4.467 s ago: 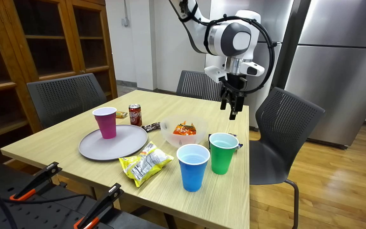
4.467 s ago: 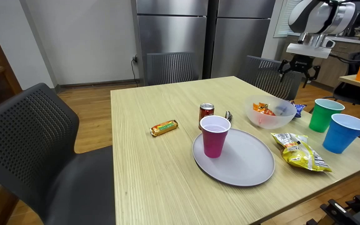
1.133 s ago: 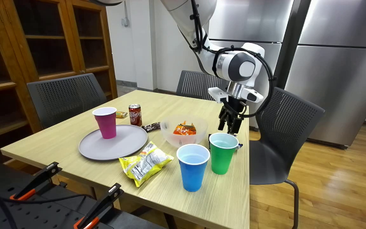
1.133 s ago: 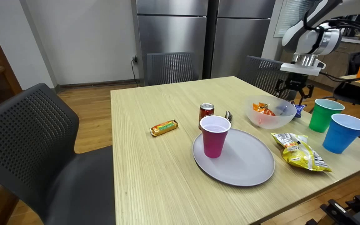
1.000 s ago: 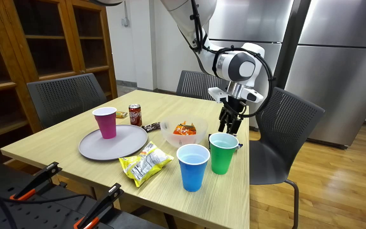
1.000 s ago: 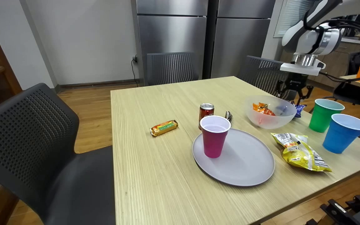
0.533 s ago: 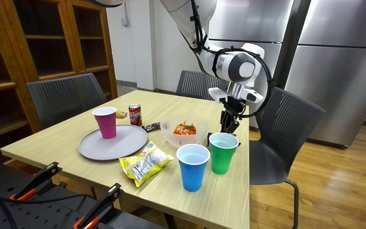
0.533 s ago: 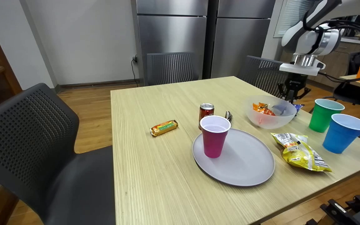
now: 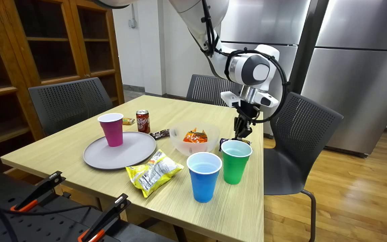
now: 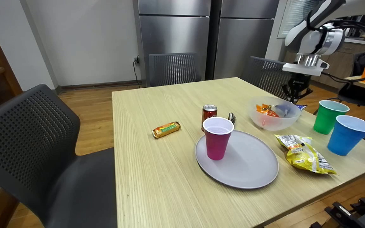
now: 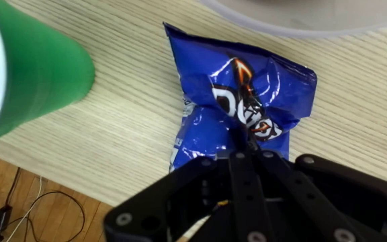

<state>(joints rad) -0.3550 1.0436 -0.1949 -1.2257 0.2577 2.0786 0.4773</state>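
Observation:
In the wrist view a crumpled blue chip bag [image 11: 207, 64] lies on the table beneath my gripper [image 11: 249, 141]. The fingers are together, with a fold of the bag pinched between them; the very tips are buried in the foil. A green cup [image 11: 45, 70] stands to one side of the bag, and a translucent bowl [image 11: 281, 32] to the other. An exterior view shows my gripper [image 9: 239, 137] low over the table, just behind the green cup [image 9: 234, 168], which hides part of the blue bag [image 9: 224, 142]. An orange packet [image 9: 195, 136] sits inside the bowl [image 9: 176, 143].
A blue cup [image 9: 203, 183] and a yellow chip bag [image 9: 155, 171] stand nearer the table's front. Further off are a grey plate [image 9: 136, 153] bearing a magenta cup [image 9: 113, 133], a soda can [image 9: 143, 121], a dark-wrapped bar [image 9: 160, 134] and a gold-wrapped bar [image 10: 166, 129]. Chairs surround the table.
The arm came down to the blue bag from higher up. Over the last second the fingers closed together on it, and the bag bunched up and shifted slightly. Other objects stayed put.

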